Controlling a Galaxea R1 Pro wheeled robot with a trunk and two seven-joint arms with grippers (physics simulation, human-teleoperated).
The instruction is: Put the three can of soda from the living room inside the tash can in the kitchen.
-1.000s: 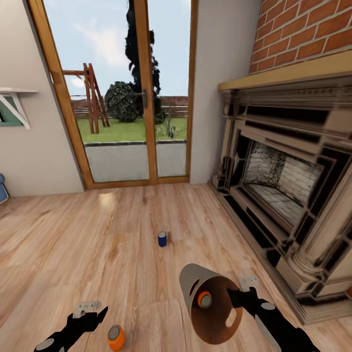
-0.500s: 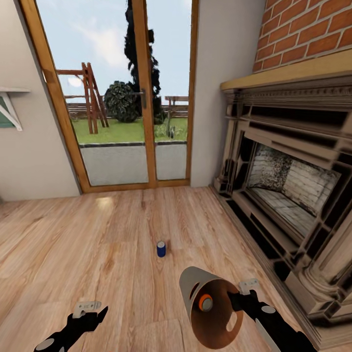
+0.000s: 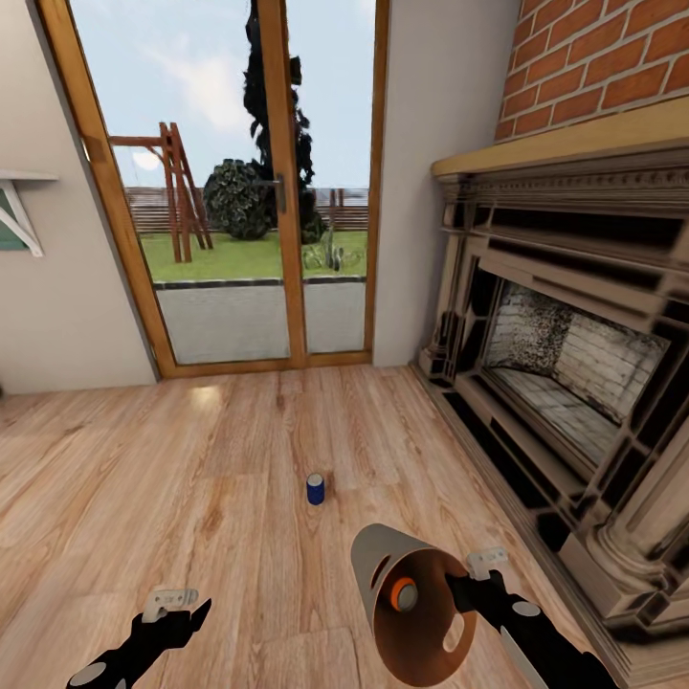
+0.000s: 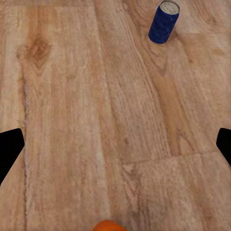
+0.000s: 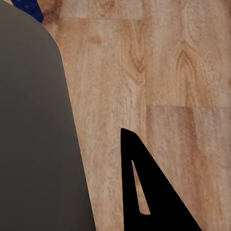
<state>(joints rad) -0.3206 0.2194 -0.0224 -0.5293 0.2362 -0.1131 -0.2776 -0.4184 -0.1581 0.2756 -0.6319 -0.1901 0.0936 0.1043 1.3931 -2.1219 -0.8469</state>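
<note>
Blue soda can point(image 3: 316, 488): being left standing on the wood floor point(image 3: 220, 478); no label readable.
Orange soda can point(image 3: 401, 594): being carried inside the trash can point(image 3: 407, 598).
Right gripper point(image 3: 469, 584): being kept clenched on the trash can.
Left gripper point(image 3: 172, 612): being held spread, ungripping.

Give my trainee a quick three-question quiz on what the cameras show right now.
1. True or false: the blue can stands upright on the wood floor.
2. What lies inside the trash can held by the right gripper? A) an orange can B) a bottle C) nothing
3. Is the left gripper holding anything?

Key: 1 true. 2 A, the orange can. 3 No, it is open and empty.
</note>
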